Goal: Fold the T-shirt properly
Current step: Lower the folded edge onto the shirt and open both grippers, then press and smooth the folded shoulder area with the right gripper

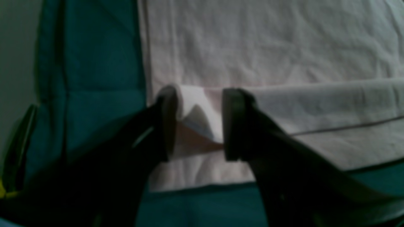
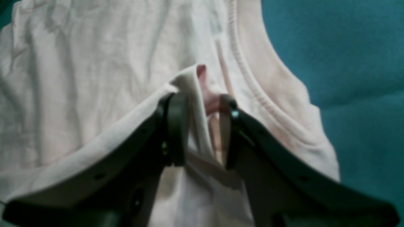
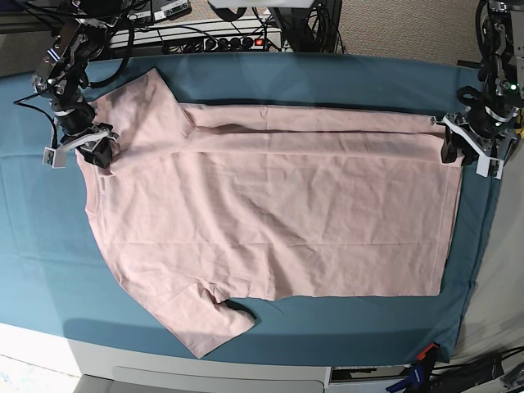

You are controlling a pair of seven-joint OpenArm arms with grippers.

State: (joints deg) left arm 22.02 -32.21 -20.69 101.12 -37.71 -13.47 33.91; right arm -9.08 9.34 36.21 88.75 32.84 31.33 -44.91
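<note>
**T-shirt (image 3: 278, 205) flat on desk, far long edge folded over, both grippers at its ends**

T-shirt is pale pink, plain side up, spread lengthwise across the teal table cloth (image 3: 327, 70) on the desk. Neck end sits at base view's left, hem at its right. One sleeve (image 3: 209, 315) sticks out past the shirt's near edge. The far strip of the shirt is doubled over onto the body, running from shoulder to hem.

Left gripper (image 1: 197, 123): at the shirt's hem corner, far side. Jaws stand apart with a raised fold of the hem between them; cloth touches the fingers (image 1: 233, 126), but there's a visible gap, so not clamped.

Right gripper (image 2: 202, 132): at the shirt's neck end, just beside the ribbed collar (image 2: 249, 82). Jaws parted, a peak of fabric standing up between them, loose rather than pinched.

Cables and a power strip (image 3: 229, 37) lie beyond the shirt's far edge, off the cloth.
</note>
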